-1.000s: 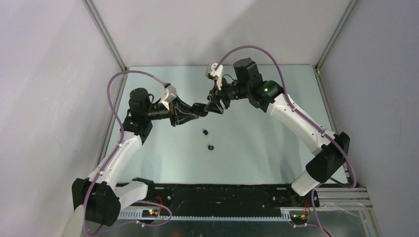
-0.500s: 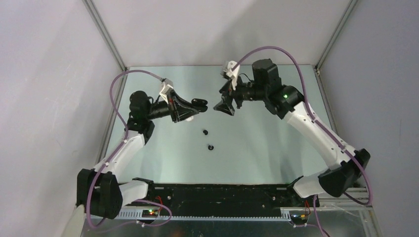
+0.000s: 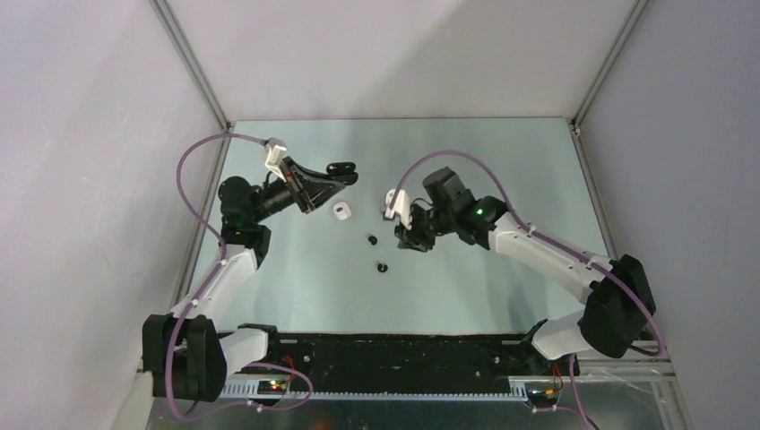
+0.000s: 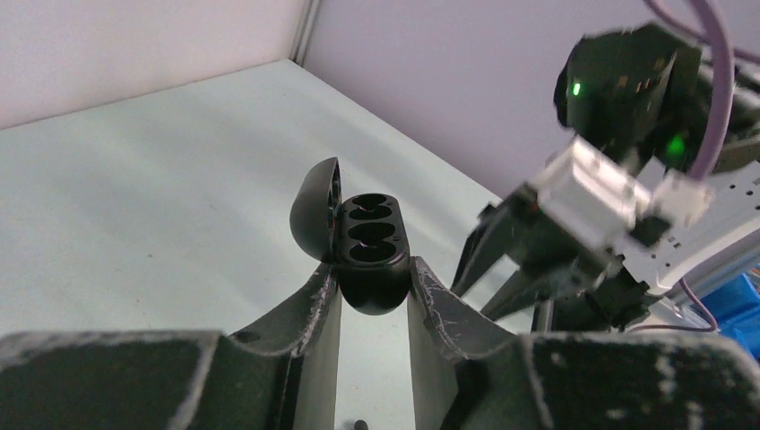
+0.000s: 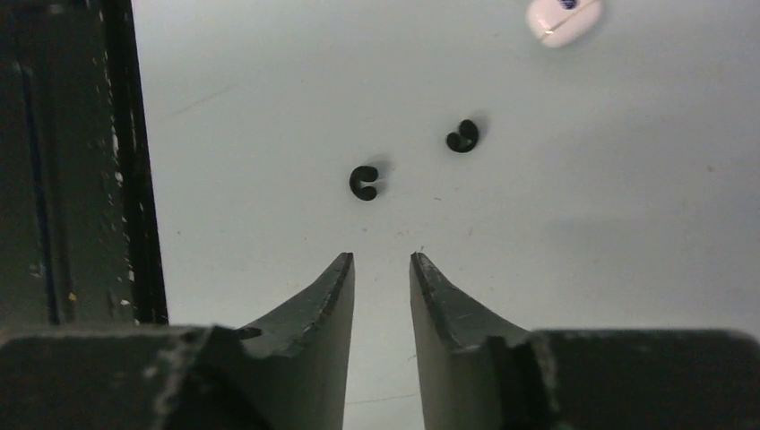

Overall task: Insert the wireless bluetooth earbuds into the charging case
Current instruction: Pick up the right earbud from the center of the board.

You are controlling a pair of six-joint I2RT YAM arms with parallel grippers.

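L arm [image 3: 235,260] up, L fingers [image 4: 309,309] tight on case [image 4: 372,246]; R arm [image 3: 547,255] low, R fingers [image 5: 333,296] slightly apart.

Soft, even light; faint shadows beside the black earbuds [image 5: 363,183]; the right arm [image 4: 591,197] looks blurred.

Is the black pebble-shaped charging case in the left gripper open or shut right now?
Open: the black charging case has its lid hinged back, showing empty wells, held by the left gripper.
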